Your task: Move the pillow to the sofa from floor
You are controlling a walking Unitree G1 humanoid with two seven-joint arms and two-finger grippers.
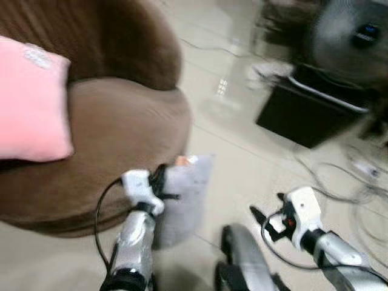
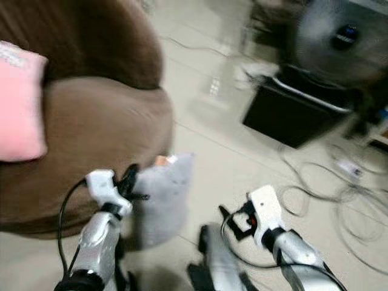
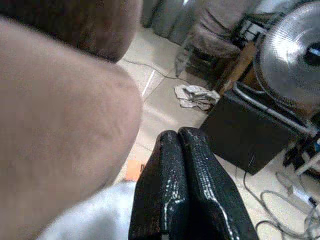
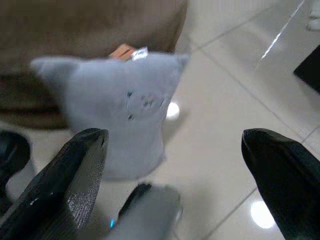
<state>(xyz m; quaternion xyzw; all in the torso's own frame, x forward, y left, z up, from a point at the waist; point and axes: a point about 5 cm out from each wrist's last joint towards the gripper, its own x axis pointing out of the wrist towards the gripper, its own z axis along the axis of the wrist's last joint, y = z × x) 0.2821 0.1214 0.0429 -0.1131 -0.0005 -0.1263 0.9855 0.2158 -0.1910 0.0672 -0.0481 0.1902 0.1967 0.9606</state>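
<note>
The grey pillow (image 4: 127, 107) stands upright on the tiled floor (image 1: 242, 170), right against the front of the brown sofa (image 1: 115, 139). The left gripper (image 3: 182, 150), fingers pressed together, sits at the pillow's upper edge, though I cannot tell if it grips fabric. The right gripper (image 4: 175, 165) spreads wide, facing the pillow; a pink cushion (image 1: 30, 103) lies on the seat.

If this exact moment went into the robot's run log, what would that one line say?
grey pillow: upright on floor against brown sofa | left gripper: shut, beside pillow | right gripper: open, facing pillow | pink pillow: on sofa
</note>
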